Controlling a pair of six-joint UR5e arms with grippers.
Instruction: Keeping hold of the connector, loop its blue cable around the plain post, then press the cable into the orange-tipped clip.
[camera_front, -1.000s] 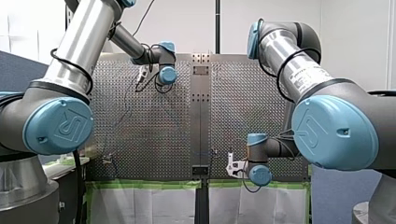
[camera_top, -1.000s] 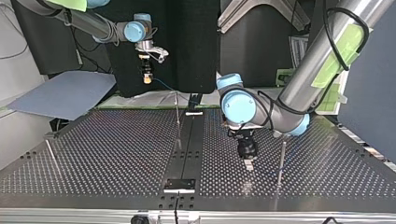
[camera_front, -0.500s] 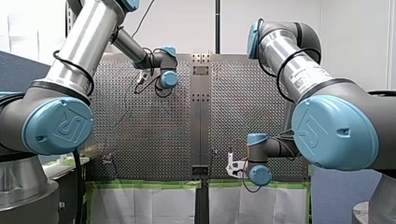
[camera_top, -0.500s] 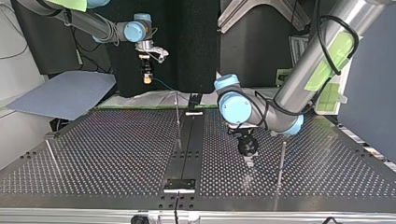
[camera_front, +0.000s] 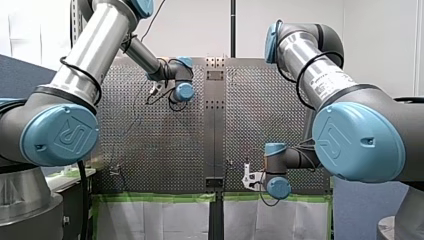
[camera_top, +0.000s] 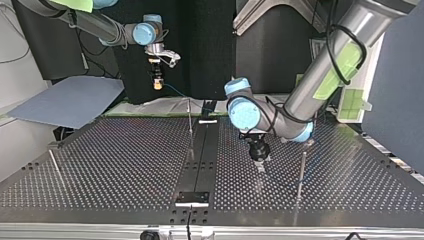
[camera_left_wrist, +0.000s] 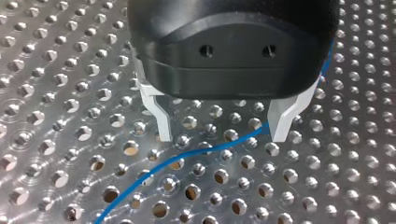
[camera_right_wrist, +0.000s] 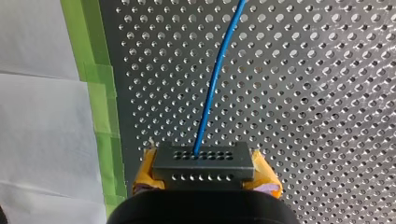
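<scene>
Table (camera_top: 125, 165): perforated metal, with green tape (camera_right_wrist: 95, 84) along one edge.
My left fingers (camera_left_wrist: 161, 119): spread wide and empty, tips low over the table, straddling the blue cable (camera_left_wrist: 187, 158).
My right fingers (camera_right_wrist: 145, 170): yellow pads clamped on the connector (camera_right_wrist: 204, 163), above the taped edge.
Blue cable: leaves the connector and runs out over the table.

Dark connector block (camera_right_wrist: 203, 164) sits in my right gripper (camera_top: 158, 84), above the perforated metal table's (camera_top: 100, 165) far edge in the top view; its blue cable (camera_right_wrist: 215, 79) lies under my left gripper (camera_left_wrist: 223, 136).
</scene>
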